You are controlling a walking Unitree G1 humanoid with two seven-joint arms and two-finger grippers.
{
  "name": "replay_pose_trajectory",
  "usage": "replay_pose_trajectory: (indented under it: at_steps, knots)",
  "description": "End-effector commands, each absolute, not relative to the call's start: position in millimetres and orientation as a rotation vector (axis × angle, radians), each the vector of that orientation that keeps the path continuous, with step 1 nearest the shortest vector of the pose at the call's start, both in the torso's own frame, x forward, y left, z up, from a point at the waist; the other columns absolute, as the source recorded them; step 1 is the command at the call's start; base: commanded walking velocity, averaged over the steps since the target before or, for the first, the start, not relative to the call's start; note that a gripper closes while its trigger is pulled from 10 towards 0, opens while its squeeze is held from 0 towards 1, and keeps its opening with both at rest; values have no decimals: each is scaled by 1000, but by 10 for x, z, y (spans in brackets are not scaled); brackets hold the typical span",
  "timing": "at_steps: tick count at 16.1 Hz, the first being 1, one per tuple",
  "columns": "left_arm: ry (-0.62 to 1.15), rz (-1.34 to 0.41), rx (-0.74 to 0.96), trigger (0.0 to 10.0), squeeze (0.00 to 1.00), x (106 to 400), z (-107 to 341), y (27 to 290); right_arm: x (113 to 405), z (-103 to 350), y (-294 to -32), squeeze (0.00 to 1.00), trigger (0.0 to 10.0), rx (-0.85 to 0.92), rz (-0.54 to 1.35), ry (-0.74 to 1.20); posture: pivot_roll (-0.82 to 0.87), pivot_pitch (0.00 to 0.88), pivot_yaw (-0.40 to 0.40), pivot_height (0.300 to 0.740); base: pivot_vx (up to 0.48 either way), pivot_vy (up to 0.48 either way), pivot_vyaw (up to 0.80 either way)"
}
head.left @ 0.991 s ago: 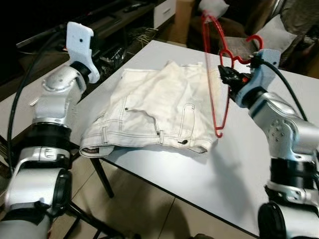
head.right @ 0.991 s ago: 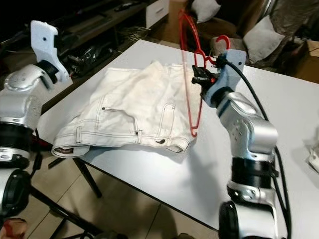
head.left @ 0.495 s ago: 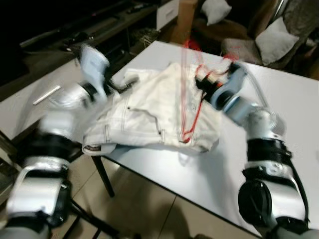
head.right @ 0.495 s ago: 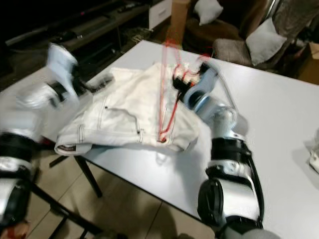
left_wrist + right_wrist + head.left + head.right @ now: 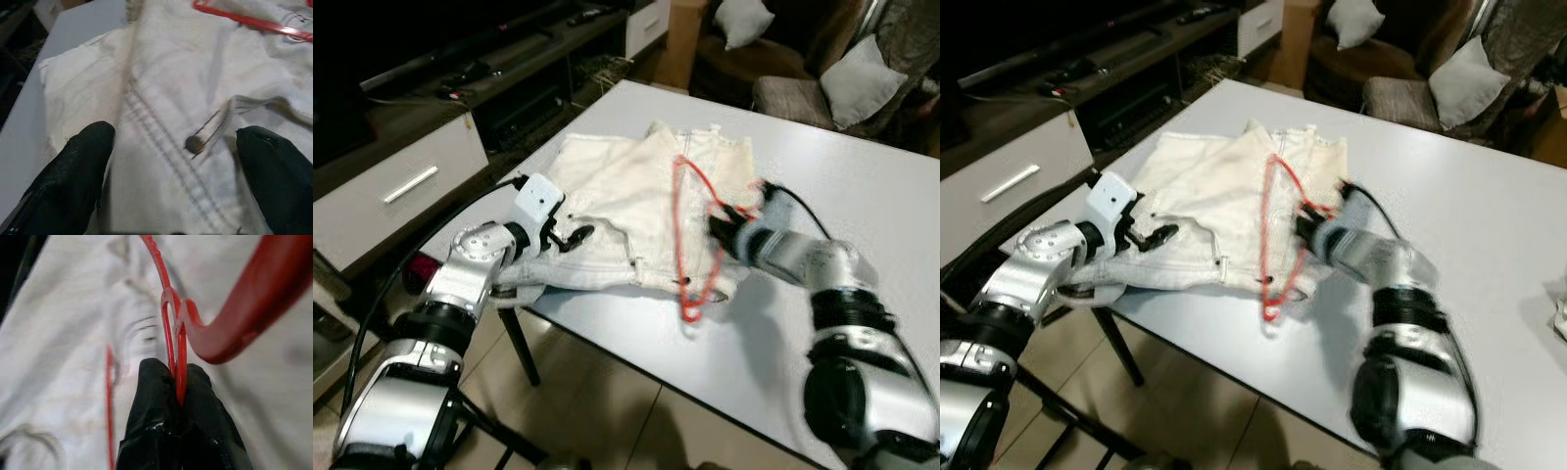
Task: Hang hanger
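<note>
White denim shorts [image 5: 617, 191] lie flat on the white table [image 5: 842, 186]. A red wire hanger [image 5: 690, 235] rests tilted across the shorts' right side, its lower corner [image 5: 1271, 311] hanging past the waistband. My right gripper [image 5: 720, 227] is shut on the hanger's neck just under the hook [image 5: 230, 318], fingers [image 5: 151, 396] pinched together around the wire. My left gripper [image 5: 570, 235] is low at the shorts' left edge. It is open, with its fingers [image 5: 83, 161] spread wide over a pocket edge and its rivet [image 5: 194, 143].
A white drawer cabinet [image 5: 396, 191] and a dark TV bench stand to the left. Beyond the table are a cardboard box [image 5: 685, 34] and a sofa with cushions [image 5: 862, 78]. The table's near edge drops to a tiled floor [image 5: 607, 411].
Both arms came down from raised positions. The right gripper lowered the hanger onto the shorts, and the left gripper dropped to the shorts' left edge.
</note>
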State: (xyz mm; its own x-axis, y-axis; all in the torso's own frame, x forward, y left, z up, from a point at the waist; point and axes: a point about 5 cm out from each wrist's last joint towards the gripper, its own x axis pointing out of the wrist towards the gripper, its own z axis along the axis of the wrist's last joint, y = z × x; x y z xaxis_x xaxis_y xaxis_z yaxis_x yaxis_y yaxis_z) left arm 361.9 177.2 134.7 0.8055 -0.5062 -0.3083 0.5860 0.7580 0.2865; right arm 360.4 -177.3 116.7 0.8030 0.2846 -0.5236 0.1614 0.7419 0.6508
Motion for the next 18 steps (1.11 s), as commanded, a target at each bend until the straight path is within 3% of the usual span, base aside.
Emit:
replay_pose_trajectory:
  at_steps: [1,5,6,8,10,14,16,17,18]
  knots:
    - [203,-588,391,10000,0,3620,1348,1782,3532,1035,-1922,0,10000,724,2,684,-124,0,21,740,0,0,0]
    - [32,-569,341,10000,0,3706,1622,1693,3415,1055,-2499,0,10000,586,-173,617,-138,0,29,740,0,0,0]
    - [-23,-581,302,10000,0,3735,1715,1621,3347,1208,-2775,0,10000,538,-223,563,-149,0,31,740,0,0,0]
    - [-45,-587,299,10000,0,3751,1756,1588,3303,1315,-2882,0,10000,502,-232,533,-151,0,32,740,0,0,0]
    - [-52,-595,274,10000,0,3766,1779,1567,3294,1505,-2750,0,10000,564,-114,464,-167,0,41,740,0,0,0]
    - [-49,-605,271,10000,0,3744,1751,1555,3308,1354,-2124,0,10000,569,118,542,-181,0,50,740,0,0,0]
    - [-56,-634,237,10000,0,3730,1771,1516,3315,1431,-2047,0,10000,602,169,514,-170,0,40,740,0,0,0]
    - [-59,-666,203,10000,0,3720,1767,1443,3322,1532,-2038,0,10000,618,195,472,-163,0,33,740,0,0,0]
    - [-34,-814,53,10000,0,3664,1675,1051,3348,1930,-2143,0,10000,603,226,294,-153,0,28,740,0,0,0]
